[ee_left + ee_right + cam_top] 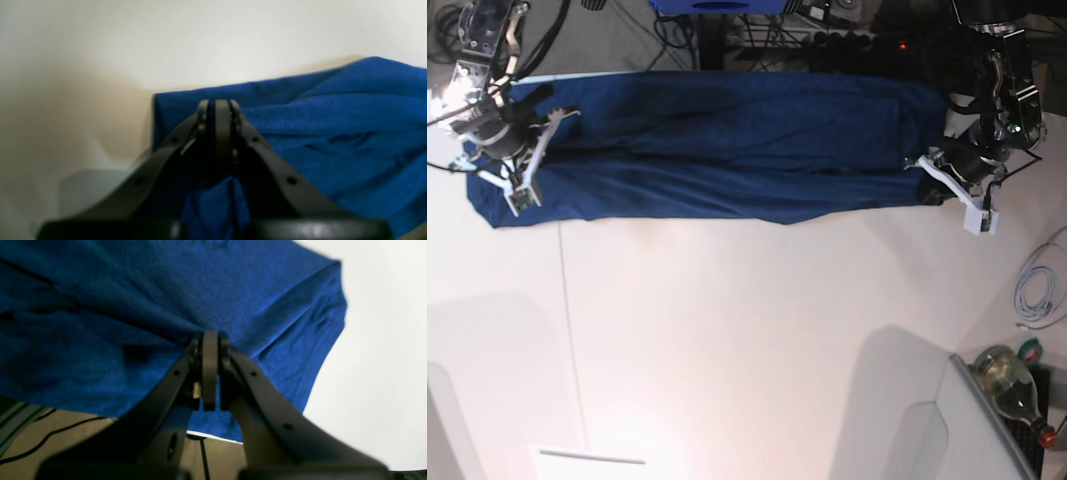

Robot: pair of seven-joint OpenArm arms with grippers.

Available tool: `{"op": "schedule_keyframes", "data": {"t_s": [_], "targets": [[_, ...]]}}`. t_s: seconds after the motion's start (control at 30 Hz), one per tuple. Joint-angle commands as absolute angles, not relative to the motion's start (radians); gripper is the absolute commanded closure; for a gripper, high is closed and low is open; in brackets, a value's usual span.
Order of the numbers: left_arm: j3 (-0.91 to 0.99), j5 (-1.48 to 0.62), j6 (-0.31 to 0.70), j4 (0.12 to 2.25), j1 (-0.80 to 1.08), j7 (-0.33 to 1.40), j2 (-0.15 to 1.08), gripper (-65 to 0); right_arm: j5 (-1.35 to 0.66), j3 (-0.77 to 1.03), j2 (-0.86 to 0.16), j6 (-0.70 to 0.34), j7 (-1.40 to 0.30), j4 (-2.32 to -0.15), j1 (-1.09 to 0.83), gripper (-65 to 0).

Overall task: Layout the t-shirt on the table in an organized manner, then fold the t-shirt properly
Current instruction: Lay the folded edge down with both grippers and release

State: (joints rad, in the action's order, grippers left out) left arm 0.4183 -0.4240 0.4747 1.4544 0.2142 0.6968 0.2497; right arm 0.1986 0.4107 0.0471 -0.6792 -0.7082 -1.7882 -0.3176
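The dark blue t-shirt (727, 150) lies stretched in a long band along the far edge of the white table (747, 330). My left gripper (939, 185) is at the shirt's right end in the base view, shut on a fold of the cloth (333, 133); blue fabric shows between its fingers (218, 103). My right gripper (527, 150) sits at the shirt's left end. Its jaws (210, 336) are shut, with the shirt (133, 306) pinched at their tips. Part of the cloth hangs past the table's edge there.
A thin dark seam (562, 300) runs down the tabletop on the left. A bottle (1007, 375) and a coiled white cable (1032, 290) lie at the right edge. A grey box corner (927, 420) sits at the front right. Cables run behind the table.
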Motion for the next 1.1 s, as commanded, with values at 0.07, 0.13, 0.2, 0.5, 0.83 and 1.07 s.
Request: {"op": "schedule_keyframes", "data": {"t_s": [0.07,0.13,0.2,0.5,0.83,1.07], "targets": [[0.423,-0.437,0.478,1.468,0.208,0.68,0.265,0.0,0.191,0.414,0.042,-0.671,-0.691,-1.801,-0.332,0.0],[0.423,-0.437,0.478,1.468,0.208,0.68,0.265,0.0,0.191,0.414,0.05,-0.671,-0.691,-1.804,-0.337,0.0],[0.423,-0.437,0.478,1.468,0.208,0.68,0.266,0.0,0.191,0.414,0.059,-0.671,-0.691,-1.802,-0.34,0.0],[0.338,-0.437,0.476,1.426,0.209,0.68,0.266,0.0,0.194,0.414,0.067,-0.671,-0.69,-1.732,-0.338,0.0],[0.335,-0.435,0.476,1.405,0.193,0.68,0.266,0.0,0.196,0.414,0.061,-0.671,-0.691,-1.659,-0.332,-5.0],[0.331,-0.262,0.479,1.415,0.186,0.68,0.254,0.0,0.196,0.415,0.061,-0.671,-0.691,-1.69,-0.338,-5.7]]}}
